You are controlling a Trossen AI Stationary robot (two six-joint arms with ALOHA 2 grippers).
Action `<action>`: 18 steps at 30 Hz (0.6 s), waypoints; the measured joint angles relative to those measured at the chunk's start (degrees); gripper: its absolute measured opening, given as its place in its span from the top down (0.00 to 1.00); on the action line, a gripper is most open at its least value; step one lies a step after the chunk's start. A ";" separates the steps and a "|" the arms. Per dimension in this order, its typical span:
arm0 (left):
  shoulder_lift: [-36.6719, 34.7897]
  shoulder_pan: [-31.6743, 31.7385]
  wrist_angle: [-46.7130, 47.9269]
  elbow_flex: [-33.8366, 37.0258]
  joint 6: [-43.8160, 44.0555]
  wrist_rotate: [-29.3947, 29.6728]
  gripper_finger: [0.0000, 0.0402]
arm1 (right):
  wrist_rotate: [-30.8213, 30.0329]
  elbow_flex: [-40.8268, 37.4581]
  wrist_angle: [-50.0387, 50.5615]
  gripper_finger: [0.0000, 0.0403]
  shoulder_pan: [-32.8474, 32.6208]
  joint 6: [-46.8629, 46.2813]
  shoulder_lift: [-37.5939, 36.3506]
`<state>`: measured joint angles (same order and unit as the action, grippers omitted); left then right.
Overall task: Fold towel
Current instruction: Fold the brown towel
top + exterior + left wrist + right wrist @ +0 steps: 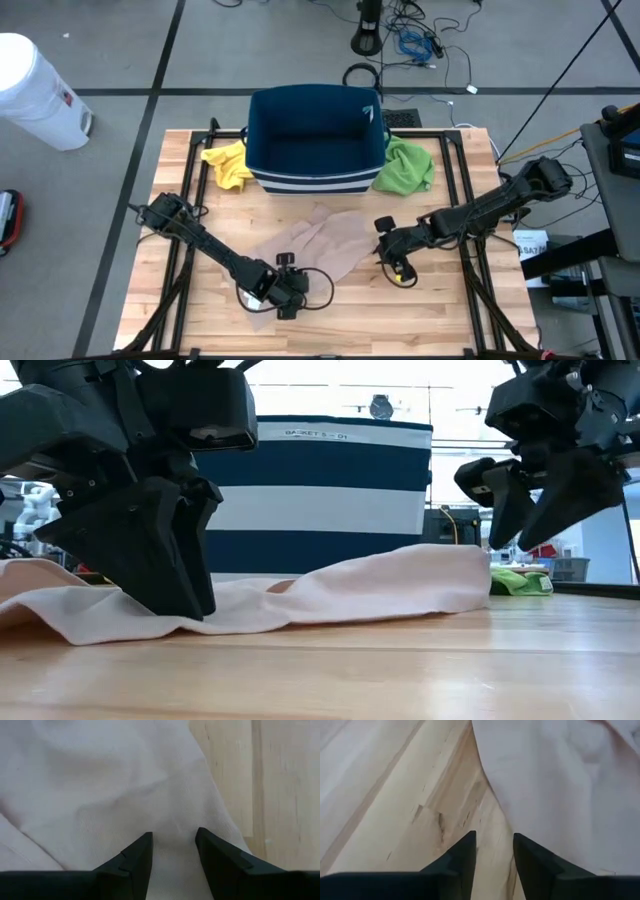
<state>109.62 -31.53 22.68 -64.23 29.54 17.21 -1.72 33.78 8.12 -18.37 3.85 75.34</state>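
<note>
Fold barely begun, judging by the rumpled beige towel (318, 250) lying just below centre of the overhead frame, in front of the navy basket (315, 140). Left gripper (283, 295) down at lower centre on the towel's near corner, fingers (134, 862) parted with a narrow gap, cloth lying nearly flat between them and not clearly pinched; could slip free on lifting, or catch one thin layer only and drag the rest askew. Right gripper (392, 252) right of centre, raised off the wood in the low view, jaws apart and empty, beside the towel's right edge; could close on bare table (440, 310) and miss the hem. Soft, limp, matte cloth with shallow creases; smooth pale plank tabletop; stiff striped basket; crumpled yellow cloth (228, 165) and green cloth (405, 166) flanking the basket.
</note>
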 joint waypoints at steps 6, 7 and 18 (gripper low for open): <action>-0.07 -0.03 -0.44 -0.03 -1.72 -1.40 0.59 | -0.27 0.00 -4.47 0.74 2.01 3.93 3.19; -0.09 -0.22 -0.53 -0.04 -2.17 -1.53 0.59 | -0.31 0.00 -5.34 0.75 2.63 4.45 4.22; -0.09 -1.60 -3.41 -0.11 -5.24 -9.37 0.66 | 0.58 -0.04 -10.16 0.75 5.17 7.24 9.53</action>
<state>109.54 -33.13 19.26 -64.34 24.30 7.84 -1.13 33.74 -2.04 -13.20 11.08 84.87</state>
